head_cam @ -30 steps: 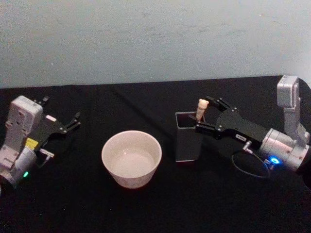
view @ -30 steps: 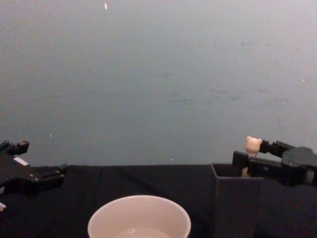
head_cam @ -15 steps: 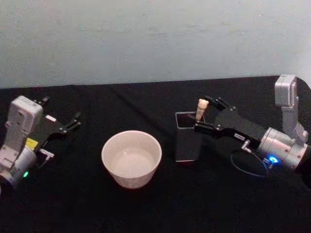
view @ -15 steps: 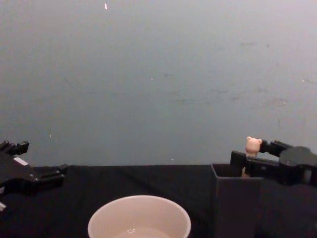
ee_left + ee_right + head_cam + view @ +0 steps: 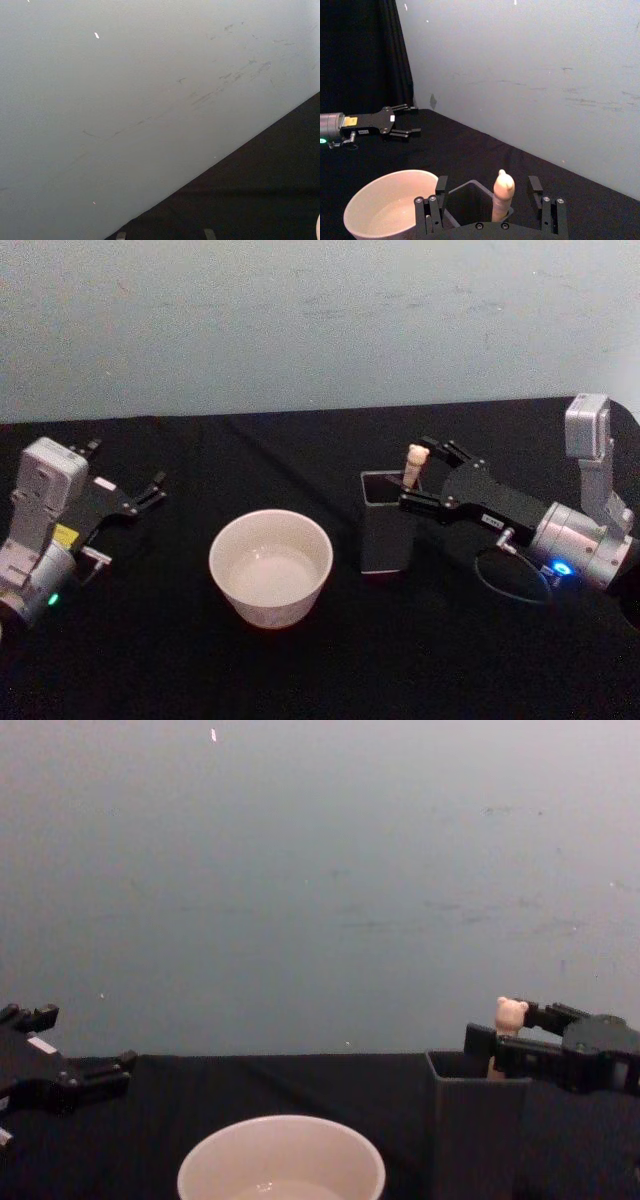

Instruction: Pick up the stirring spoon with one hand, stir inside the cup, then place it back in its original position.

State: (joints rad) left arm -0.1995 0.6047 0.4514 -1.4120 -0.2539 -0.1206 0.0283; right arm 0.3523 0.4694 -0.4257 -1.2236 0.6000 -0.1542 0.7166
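We see a black table (image 5: pixel 300 670) in front of a pale wall (image 5: pixel 300 320). The stirring spoon (image 5: pixel 414 460) stands in the dark grey holder (image 5: pixel 385 535), bear head up. The right gripper (image 5: pixel 416 472) is at the holder's top, its fingers apart, one on each side of the spoon, not touching it. The cream cup (image 5: pixel 270 565) sits near the holder, on its left. The left gripper (image 5: pixel 128 462) rests far left, fingers apart.

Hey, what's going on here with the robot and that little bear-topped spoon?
The right pincer sits at the top of the dark grey holder, its open fingers on either side of the stirring spoon, not yet gripping its bear-topped handle. The spoon stands in the holder, not lifted. The cream cup waits beside the holder. The left pincer hangs idle and open at the far left.
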